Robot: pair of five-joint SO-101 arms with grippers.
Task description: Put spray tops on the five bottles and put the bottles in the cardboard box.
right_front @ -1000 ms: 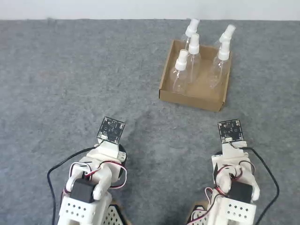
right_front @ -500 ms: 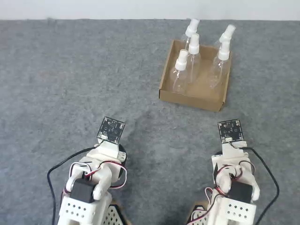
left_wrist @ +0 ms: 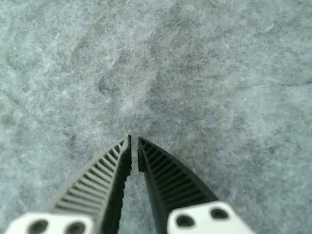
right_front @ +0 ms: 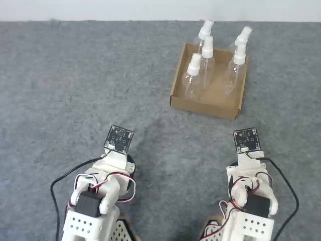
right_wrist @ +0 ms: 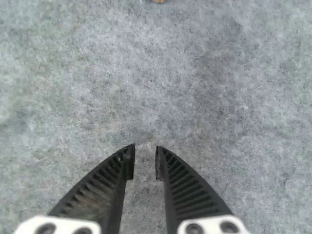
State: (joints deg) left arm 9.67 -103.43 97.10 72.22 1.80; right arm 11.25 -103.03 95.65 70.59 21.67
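Grey felt-like mat [right_front: 75, 75] spread over the whole table; pale wall strip [right_front: 150, 9] seen along the far edge; cardboard box [right_front: 205, 108], open-topped, set on the far right part of the mat, well apart from both arms; five bottles [right_front: 192, 83] stood upright inside it, clear plastic, each fitted with a white spray top [right_front: 194, 64]; left gripper [left_wrist: 134, 141] held over bare mat, jaws all but closed, nothing gripped; right gripper [right_wrist: 145, 148] likewise over bare mat, a narrow slit between the tips, nothing gripped.
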